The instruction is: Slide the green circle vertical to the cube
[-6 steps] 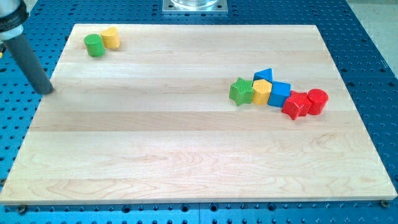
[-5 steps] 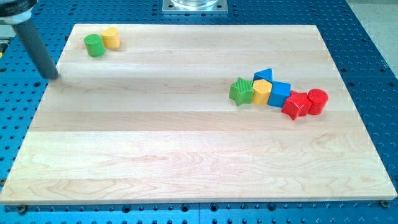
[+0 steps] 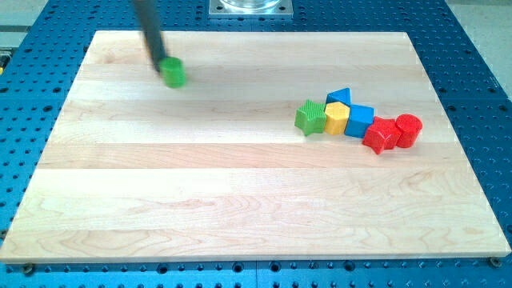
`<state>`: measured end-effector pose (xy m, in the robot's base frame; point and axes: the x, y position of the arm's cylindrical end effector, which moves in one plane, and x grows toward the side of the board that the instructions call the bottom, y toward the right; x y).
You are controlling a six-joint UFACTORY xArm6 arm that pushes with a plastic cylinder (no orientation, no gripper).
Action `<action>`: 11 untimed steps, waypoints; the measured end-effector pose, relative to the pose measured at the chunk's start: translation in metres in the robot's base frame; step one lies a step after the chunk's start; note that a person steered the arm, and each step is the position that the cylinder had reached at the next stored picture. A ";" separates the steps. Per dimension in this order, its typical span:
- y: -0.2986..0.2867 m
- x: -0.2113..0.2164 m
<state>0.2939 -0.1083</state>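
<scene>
The green circle (image 3: 173, 72) lies on the wooden board (image 3: 240, 200) at the upper left, blurred with motion. My tip (image 3: 158, 70) touches its left side; the dark rod rises from there to the view's top. The blue cube (image 3: 361, 121) sits far to the right in a tight cluster, with a yellow block (image 3: 335, 118) and a green star (image 3: 310, 118) on its left, a blue triangle (image 3: 339, 97) above, and a red star-like block (image 3: 379, 135) and a red circle (image 3: 408, 130) on its right.
A grey metal mount (image 3: 250, 7) stands at the view's top edge. Blue perforated table (image 3: 480, 80) surrounds the board. The yellow block seen earlier beside the green circle does not show.
The rod swept from the board's left edge up and right to the green circle. The green circle has moved right and slightly down. The yellow block beside it is out of sight.
</scene>
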 end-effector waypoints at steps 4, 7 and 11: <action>-0.055 0.036; 0.072 0.038; 0.222 -0.011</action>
<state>0.2830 0.1133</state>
